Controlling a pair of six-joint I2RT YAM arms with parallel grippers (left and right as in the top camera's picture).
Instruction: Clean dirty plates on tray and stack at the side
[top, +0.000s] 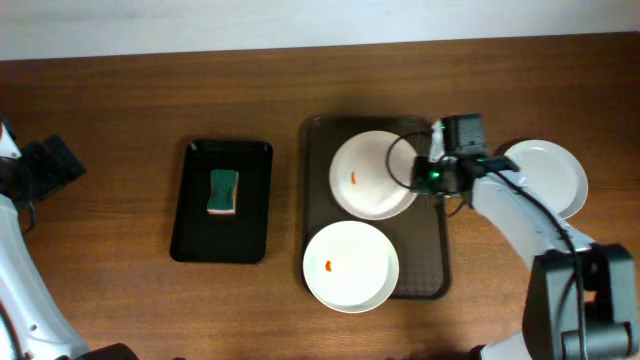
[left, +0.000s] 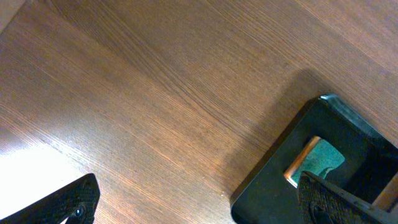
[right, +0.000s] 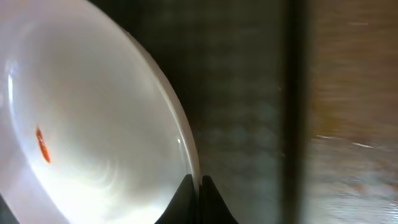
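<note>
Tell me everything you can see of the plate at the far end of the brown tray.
The far plate is round, white, shallow and glossy, perhaps ceramic. A small orange-red smear sits just off its centre. The plate is held just above the brown tray, at the far end. The right tool pinches its right rim and looks shut on it.

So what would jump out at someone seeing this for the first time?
Two white plates with orange-red smears are at the brown tray in the middle: the far plate, held just above it, and the near plate, resting on it. The right pincer seems to pinch the far plate's rim, with a third plate beside the tray on the right. Further left, a green sponge lies in a small black tray.
</note>
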